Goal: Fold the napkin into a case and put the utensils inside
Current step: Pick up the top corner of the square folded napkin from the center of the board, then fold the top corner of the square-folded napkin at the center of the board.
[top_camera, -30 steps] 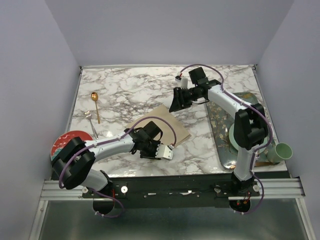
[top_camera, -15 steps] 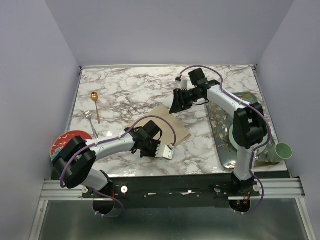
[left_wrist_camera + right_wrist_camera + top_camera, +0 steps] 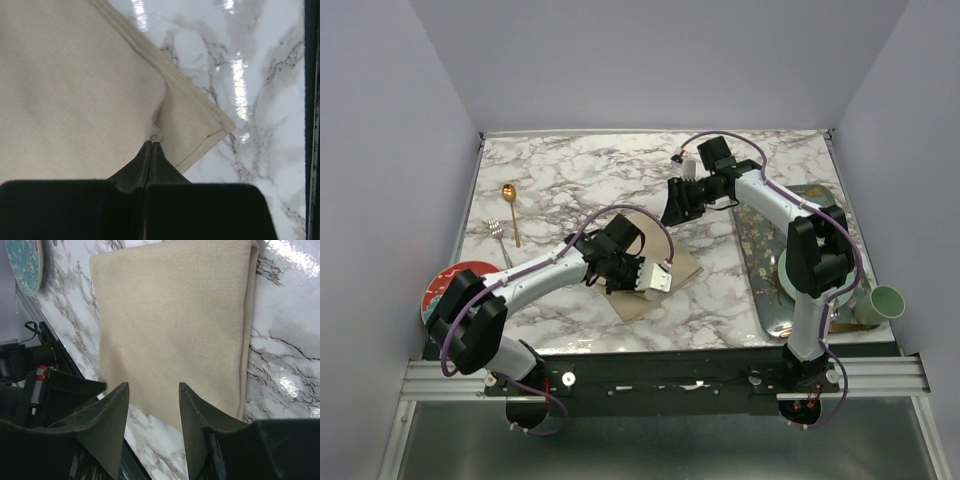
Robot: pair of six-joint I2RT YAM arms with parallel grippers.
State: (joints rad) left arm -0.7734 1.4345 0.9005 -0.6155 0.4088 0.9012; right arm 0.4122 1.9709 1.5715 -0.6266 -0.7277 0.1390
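Note:
The beige napkin (image 3: 665, 248) lies folded mid-table, with one part pulled toward the near edge. My left gripper (image 3: 618, 278) is shut on a small pinch of this cloth; in the left wrist view the fingertips (image 3: 151, 146) meet on a raised tuck of napkin (image 3: 75, 85) near a hemmed corner. My right gripper (image 3: 672, 212) hangs open over the napkin's far edge with nothing between its fingers (image 3: 153, 386), and the napkin (image 3: 170, 315) spreads flat below. The gold spoon (image 3: 510, 203) and fork (image 3: 500, 238) lie at far left on the marble.
A red-and-teal plate (image 3: 445, 287) sits at the near left corner. On the right a long patterned tray (image 3: 765, 290) holds a pale green plate (image 3: 786, 278), and a green cup (image 3: 883, 303) stands beside it. Walls enclose the table on three sides.
My left gripper has shut on the napkin and moved away from the near edge, drawing cloth with it; the napkin's outline has shifted. The right arm has stayed put.

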